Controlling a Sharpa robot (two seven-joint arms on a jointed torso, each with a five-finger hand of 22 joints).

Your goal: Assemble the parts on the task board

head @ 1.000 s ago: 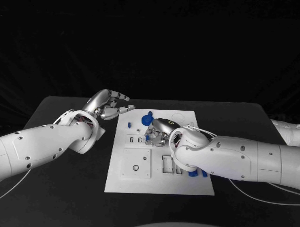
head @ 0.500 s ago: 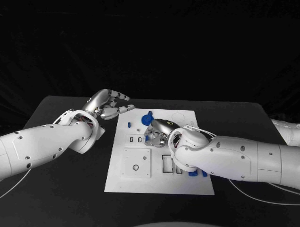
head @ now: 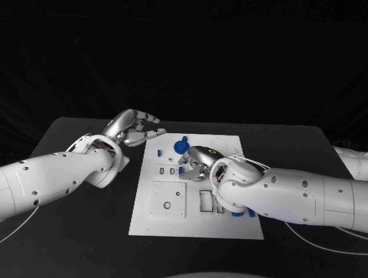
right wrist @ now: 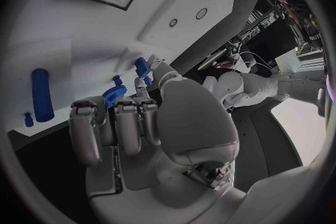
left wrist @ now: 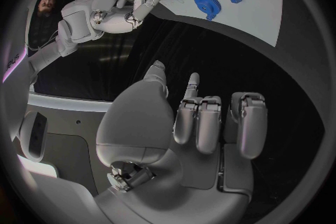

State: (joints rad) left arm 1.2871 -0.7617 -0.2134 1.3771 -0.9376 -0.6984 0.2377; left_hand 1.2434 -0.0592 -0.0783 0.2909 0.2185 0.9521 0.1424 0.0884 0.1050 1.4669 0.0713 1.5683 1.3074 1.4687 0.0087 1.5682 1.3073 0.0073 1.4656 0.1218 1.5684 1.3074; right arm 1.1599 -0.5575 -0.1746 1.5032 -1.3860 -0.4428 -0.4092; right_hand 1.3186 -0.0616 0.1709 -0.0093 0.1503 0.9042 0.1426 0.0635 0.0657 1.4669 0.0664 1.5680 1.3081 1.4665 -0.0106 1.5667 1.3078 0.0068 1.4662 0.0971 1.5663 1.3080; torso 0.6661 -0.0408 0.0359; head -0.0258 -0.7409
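Left hand (head: 134,128) curled — holding nothing.

No words, numbers or signs can be read here. The white task board (head: 234,229) has holes and slots on it, but no letters that can be made out.
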